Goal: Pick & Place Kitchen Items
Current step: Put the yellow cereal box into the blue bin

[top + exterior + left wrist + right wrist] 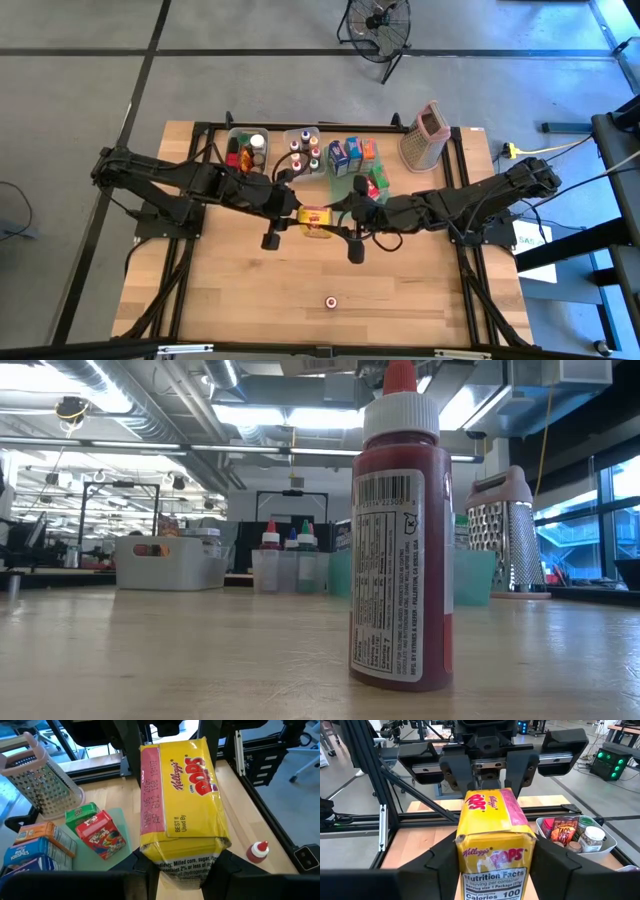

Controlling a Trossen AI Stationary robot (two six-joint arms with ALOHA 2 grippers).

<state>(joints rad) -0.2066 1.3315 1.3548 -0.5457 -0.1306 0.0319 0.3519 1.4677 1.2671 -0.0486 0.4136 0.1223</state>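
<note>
A small yellow Corn Pops cereal box [316,220] hangs between both grippers over the middle of the table. My left gripper [298,214] is shut on its left end and my right gripper [338,214] on its right end. The left wrist view shows the box [182,800] lengthwise with the right gripper at its far end. The right wrist view shows the box [492,835] with the left gripper behind it. The box's underside just shows at the top edge of the low view. My left gripper [182,870] pinches the box's near end [180,855] between its two fingers, one on each long side. It comes slanting down from the table's left, along the box. The box looks lifted clear of the table. My right gripper [495,870] pinches the opposite end of the box [495,865], the one with the nutrition panel, between its two fingers. It comes level from the table's right, along the box, facing the left gripper.
A small red bottle with a white cap [330,301] [400,530] stands near the table's near edge. At the far side are a grey bin and a clear bin of jars and packets [248,148] [303,148], a green tray with cartons [355,165] and a box grater [425,135].
</note>
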